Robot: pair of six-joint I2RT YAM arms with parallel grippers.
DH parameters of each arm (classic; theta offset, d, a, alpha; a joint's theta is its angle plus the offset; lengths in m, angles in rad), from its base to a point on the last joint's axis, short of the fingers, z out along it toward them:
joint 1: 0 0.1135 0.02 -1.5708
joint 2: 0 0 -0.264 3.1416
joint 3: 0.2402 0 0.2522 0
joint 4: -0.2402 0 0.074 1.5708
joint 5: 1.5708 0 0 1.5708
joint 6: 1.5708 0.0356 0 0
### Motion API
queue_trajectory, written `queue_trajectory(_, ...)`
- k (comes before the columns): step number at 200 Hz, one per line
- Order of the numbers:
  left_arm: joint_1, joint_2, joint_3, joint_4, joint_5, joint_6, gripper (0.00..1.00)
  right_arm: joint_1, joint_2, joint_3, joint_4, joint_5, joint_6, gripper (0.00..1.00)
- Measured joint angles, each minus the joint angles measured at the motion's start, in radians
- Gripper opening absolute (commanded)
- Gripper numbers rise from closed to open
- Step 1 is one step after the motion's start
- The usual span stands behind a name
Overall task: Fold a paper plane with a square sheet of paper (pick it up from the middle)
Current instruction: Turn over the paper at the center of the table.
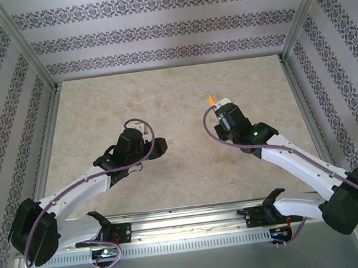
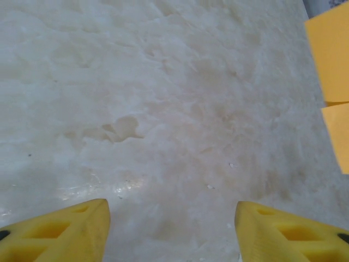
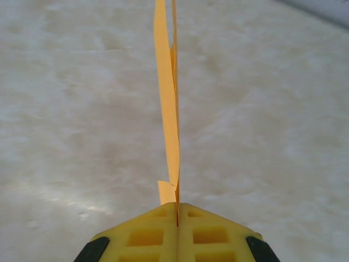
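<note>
Top view: right tool (image 1: 218,108) is pinching the orange paper (image 1: 211,99) over the surface (image 1: 161,91); left tool (image 1: 135,123) is sitting well left of the paper.
Left wrist: left tool (image 2: 172,213) is standing spread, left of the paper (image 2: 334,60).
Right wrist: right tool (image 3: 177,210) is clamping the paper's (image 3: 172,109) near end.

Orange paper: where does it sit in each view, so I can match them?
Top external: orange paper, small tip just ahead of the right claw.
Left wrist: at the right edge.
Right wrist: edge-on up the centre, pinched in the shut claw.
Shared landmark: marbled tabletop.
</note>
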Motion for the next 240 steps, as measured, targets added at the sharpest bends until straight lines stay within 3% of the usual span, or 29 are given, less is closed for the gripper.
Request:
queue_trajectory(17,0.008,-0.003,0.002,-0.011,-0.017,0.006,0.75,0.046,0.028,0.002,0.000,0.119,-0.019,0.00)
queue_trajectory(39,0.021,-0.015,0.007,-0.049,-0.041,0.017,1.00,0.102,0.103,0.002,0.003,0.218,-0.024,0.00)
queue_trajectory(83,0.052,-0.155,-0.041,-0.068,-0.040,0.014,1.00,0.166,0.301,0.022,-0.002,0.271,0.024,0.00)
queue_trajectory(164,0.071,-0.248,-0.070,-0.152,-0.149,-0.025,1.00,0.291,0.703,0.255,-0.074,0.131,0.130,0.01)
queue_trajectory(181,0.076,-0.256,-0.070,-0.165,-0.167,-0.035,1.00,0.308,0.734,0.287,-0.084,0.069,0.138,0.12)
queue_trajectory(212,0.076,-0.255,-0.070,-0.167,-0.173,-0.051,1.00,0.303,0.718,0.289,-0.053,-0.119,0.173,0.57)
queue_trajectory(225,0.076,-0.246,-0.070,-0.167,-0.166,-0.058,1.00,0.293,0.663,0.235,0.018,-0.218,0.192,0.64)
queue_trajectory(240,0.076,-0.220,-0.070,-0.165,-0.143,-0.061,1.00,0.264,0.541,0.125,0.113,-0.340,0.237,0.65)
